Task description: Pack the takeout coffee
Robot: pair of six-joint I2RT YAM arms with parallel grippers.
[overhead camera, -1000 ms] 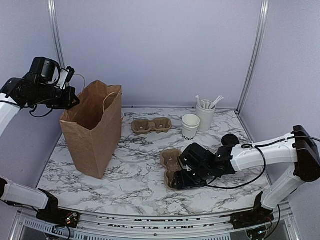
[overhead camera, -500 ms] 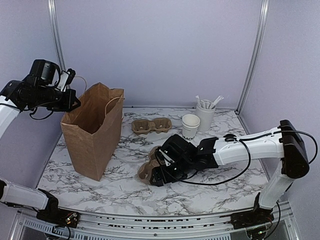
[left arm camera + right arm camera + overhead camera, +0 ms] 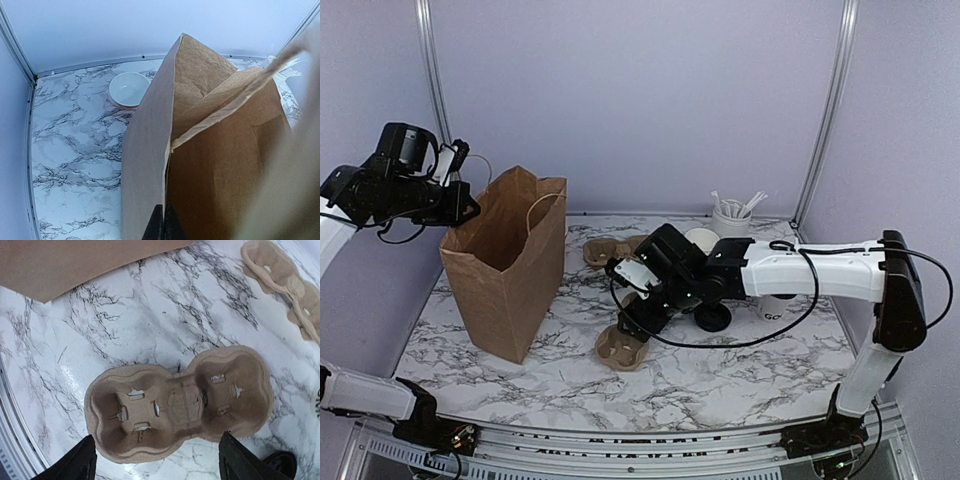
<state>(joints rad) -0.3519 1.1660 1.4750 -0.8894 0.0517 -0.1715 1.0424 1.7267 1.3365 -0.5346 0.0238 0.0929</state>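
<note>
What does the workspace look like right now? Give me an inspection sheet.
Surface: marble tabletop, no spills seen.
Job's things: white cup partly hidden behind right arm; black lid flat on table; paper bag upright, open.
Clutter: near carrier; far carrier; cup of stirrers; small white dish beside bag.
Tools: left tool shut on bag rim; right tool open above near carrier.
Cables: black cable loops under right arm.
Surroundings: lilac walls; nothing else seen.
</note>
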